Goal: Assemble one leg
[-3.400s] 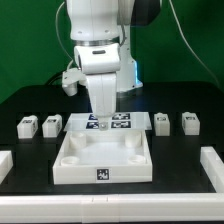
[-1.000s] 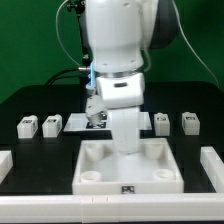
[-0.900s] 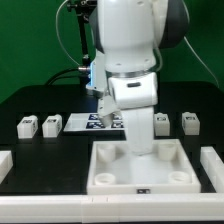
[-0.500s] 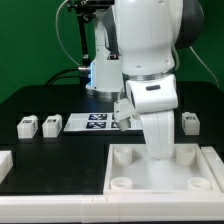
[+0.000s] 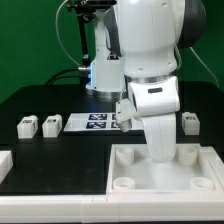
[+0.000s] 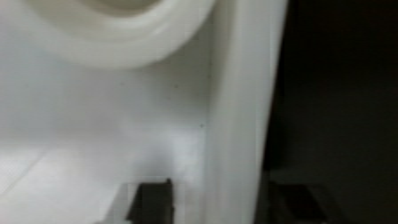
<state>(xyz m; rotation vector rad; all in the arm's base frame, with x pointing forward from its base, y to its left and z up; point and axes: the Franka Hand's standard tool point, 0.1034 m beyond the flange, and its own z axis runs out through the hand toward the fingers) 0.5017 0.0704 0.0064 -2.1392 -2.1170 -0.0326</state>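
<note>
Since 3.4 s back: tray and arm have shifted together from the middle of the table toward the exterior view's right. Against the frame 0.5 s back, a slight shift further right.

Arm [image 5: 150, 60]: fills the upper right of the exterior view, wrist pointing straight down onto the tray's back wall.

Tray [image 5: 165, 192]: flat on the black table [image 5: 60, 165], round corner sockets up and none filled. No leg fitted yet.

Marker board [image 5: 88, 122]: flat, off the tray's back corner on the exterior view's left.

Legs: three show. Nearest leg [image 5: 189, 122] sits on the table just behind the tray, on the exterior view's right of the arm and near it. Outer leg [image 5: 27, 126] and inner leg [image 5: 50, 125] sit side by side, well apart from the arm on the exterior view's left. A fourth, if there, is hidden behind the arm. All look blocky; long axis not readable at this size.

Gripper [image 6: 222, 205]: wrist view shows the tray wall [image 6: 249, 100] running between the two dark fingers [image 6: 153, 203]. Jaws straddle the wall; just slackened.

Judgement: the next pick favours the nearest leg, so let go of the wall, lift, and go back and toward the exterior view's right.
</note>
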